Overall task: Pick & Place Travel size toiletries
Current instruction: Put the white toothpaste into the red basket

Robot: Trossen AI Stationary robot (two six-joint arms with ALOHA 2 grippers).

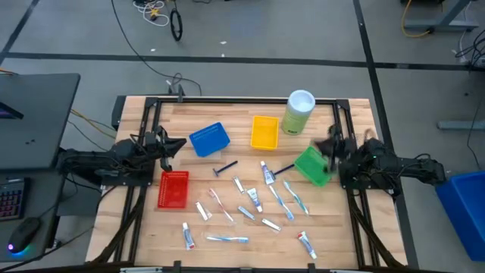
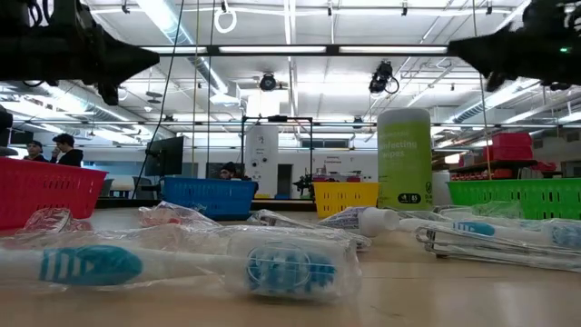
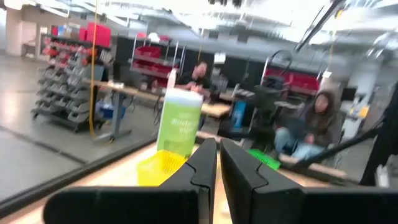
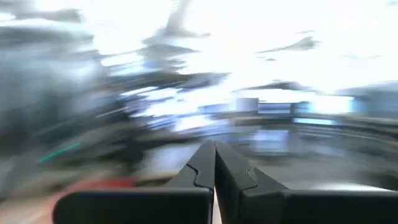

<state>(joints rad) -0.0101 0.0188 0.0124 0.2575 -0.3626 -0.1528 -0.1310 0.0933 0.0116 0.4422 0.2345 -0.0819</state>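
Observation:
The travel size toiletries (image 1: 250, 205) lie loose on the near half of the wooden table: white mini tubes (image 1: 267, 173), slim toothbrushes (image 1: 227, 239) and two dark razors (image 1: 225, 168). In the low view a wrapped toothbrush (image 2: 182, 265) lies closest. My left gripper (image 1: 180, 143) (image 3: 217, 152) hovers shut at the table's left side, near the blue tray, holding nothing. My right gripper (image 1: 320, 144) (image 4: 214, 152) hovers shut at the right side, above the green tray's far end, also holding nothing. Both stand well above the table, tipped slightly upward.
Four trays stand around the items: red (image 1: 173, 189) at left, blue (image 1: 209, 139) and yellow (image 1: 264, 132) at the back, green (image 1: 312, 165) at right. A tall pale-green canister (image 1: 298, 112) stands at the back right. People sit in the room beyond the table.

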